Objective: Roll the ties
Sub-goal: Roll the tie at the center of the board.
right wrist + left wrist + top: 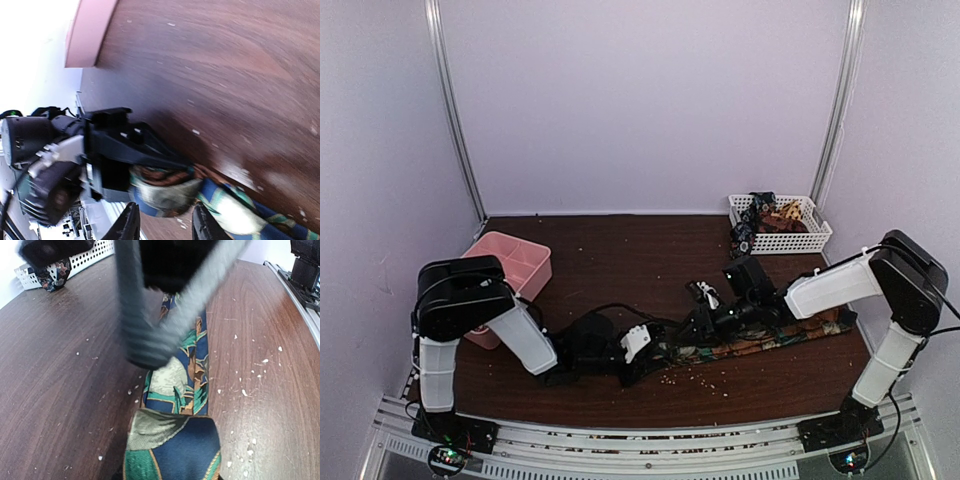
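Observation:
A long tie patterned in blue, green and brown lies flat across the front of the table. Its left end is wound into a small coil, which fills the bottom of the left wrist view. My left gripper holds that coil, with one black finger lying along its top. My right gripper is moving, part open, in the air above the flat tie, clear of the coil. In the left wrist view, the right gripper's blurred grey fingers hang over the flat tie.
A white basket at the back right holds more ties. A pink compartment box stands at the left, beside the left arm. Pale crumbs are scattered on the wood near the tie.

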Action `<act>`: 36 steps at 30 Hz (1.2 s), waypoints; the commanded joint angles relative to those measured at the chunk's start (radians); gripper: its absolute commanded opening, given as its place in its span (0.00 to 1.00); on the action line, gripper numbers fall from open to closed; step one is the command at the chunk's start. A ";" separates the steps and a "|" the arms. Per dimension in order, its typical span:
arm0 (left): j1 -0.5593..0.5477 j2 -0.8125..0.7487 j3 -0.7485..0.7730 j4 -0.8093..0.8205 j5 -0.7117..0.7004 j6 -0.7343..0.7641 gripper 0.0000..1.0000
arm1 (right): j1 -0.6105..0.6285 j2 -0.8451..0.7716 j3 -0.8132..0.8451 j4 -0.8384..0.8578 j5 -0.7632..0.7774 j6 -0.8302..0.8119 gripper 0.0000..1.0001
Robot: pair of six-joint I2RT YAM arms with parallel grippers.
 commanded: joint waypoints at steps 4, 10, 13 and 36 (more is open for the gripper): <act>0.001 -0.020 -0.004 -0.193 0.008 0.040 0.31 | 0.072 0.038 0.107 -0.067 0.011 0.024 0.37; 0.001 -0.030 0.000 -0.202 0.003 0.042 0.31 | 0.086 0.070 0.144 -0.172 0.054 -0.031 0.35; 0.001 -0.030 0.007 -0.209 0.002 0.048 0.31 | 0.086 0.060 0.134 -0.222 0.080 -0.058 0.42; 0.001 -0.057 -0.029 -0.077 0.005 0.019 0.64 | 0.052 0.095 0.057 -0.173 0.081 -0.088 0.00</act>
